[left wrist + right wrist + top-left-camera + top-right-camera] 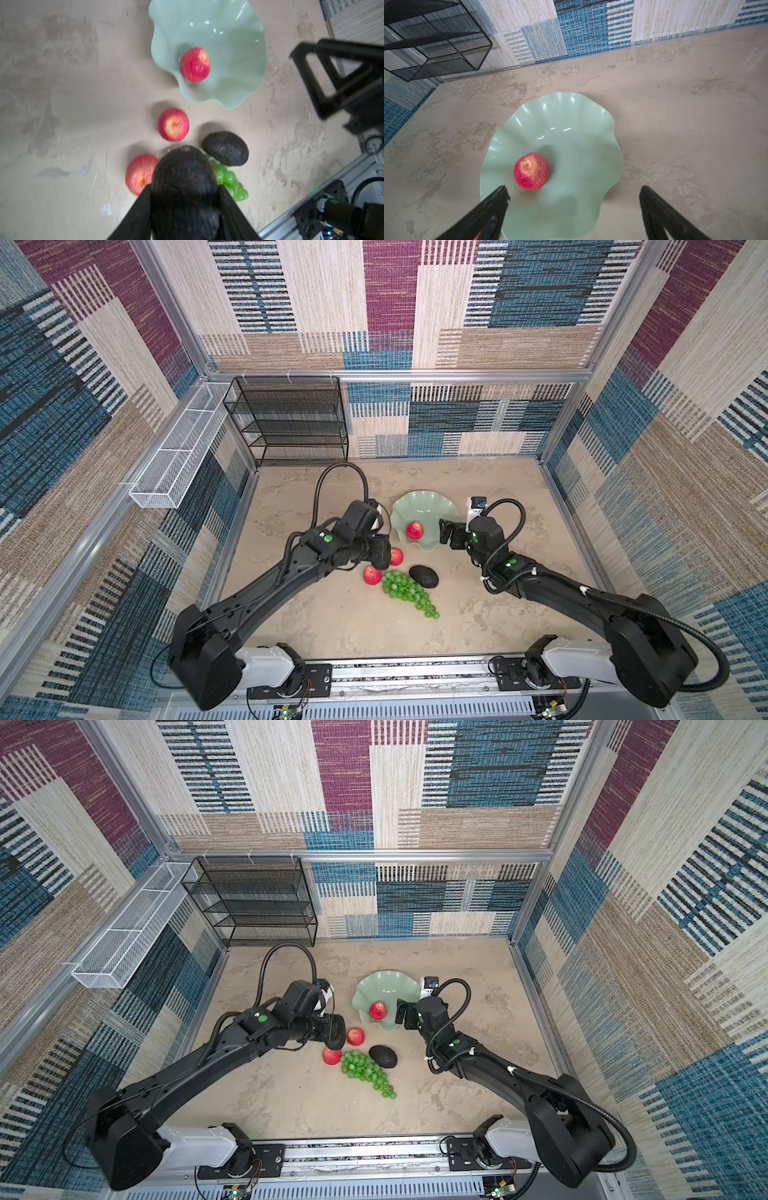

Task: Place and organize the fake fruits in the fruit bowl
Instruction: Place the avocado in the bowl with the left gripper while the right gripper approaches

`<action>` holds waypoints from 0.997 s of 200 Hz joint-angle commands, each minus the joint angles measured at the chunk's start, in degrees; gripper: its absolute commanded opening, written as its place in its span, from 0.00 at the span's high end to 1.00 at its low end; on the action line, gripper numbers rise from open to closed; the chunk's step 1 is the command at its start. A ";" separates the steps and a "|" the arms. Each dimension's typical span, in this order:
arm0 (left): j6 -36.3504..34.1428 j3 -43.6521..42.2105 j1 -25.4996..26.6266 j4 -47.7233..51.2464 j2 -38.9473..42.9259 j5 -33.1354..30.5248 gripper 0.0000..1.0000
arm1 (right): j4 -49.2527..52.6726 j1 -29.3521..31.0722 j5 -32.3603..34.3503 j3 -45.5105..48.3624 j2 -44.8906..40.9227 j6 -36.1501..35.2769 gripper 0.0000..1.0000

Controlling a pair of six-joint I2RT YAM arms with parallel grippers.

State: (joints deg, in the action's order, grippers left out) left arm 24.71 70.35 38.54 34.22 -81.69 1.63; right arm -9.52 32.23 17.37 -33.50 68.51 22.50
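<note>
My left gripper (184,195) is shut on a dark bumpy avocado (185,178), held above the table in front of the bowl; in both top views it (380,558) is hard to tell from the black fingers. Below lie two red apples (173,124) (140,172), a second avocado (423,576) and the green grapes (407,593). The mint-green fruit bowl (424,499) holds one apple (532,171). My right gripper (575,191) hangs open and empty over the bowl's near right rim.
A black mesh shelf rack (286,423) stands at the back left against the wall. A white wire basket (174,460) hangs on the left wall. A metal rail (415,672) runs along the table's front edge.
</note>
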 commanded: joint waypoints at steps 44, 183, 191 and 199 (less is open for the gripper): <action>-9.57 35.59 -0.84 2.26 -32.23 8.75 0.58 | 3.58 -0.06 2.98 9.81 -18.63 3.37 0.00; -1.21 52.12 -2.38 7.44 -55.62 8.86 0.42 | 1.84 -0.06 -2.63 6.89 -10.12 -2.32 0.00; -0.98 52.46 -2.33 7.44 -55.75 9.15 0.39 | 1.70 -0.02 -3.75 6.71 -9.52 -2.71 0.00; -0.88 52.82 -2.43 7.44 -55.70 9.33 0.37 | 1.50 -0.06 -5.13 6.36 -8.84 -3.26 0.00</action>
State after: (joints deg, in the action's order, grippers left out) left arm 22.17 121.82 36.32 41.04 -137.23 9.54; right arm -5.08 32.16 16.45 -26.11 58.30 21.37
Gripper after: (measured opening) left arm 0.597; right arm 0.996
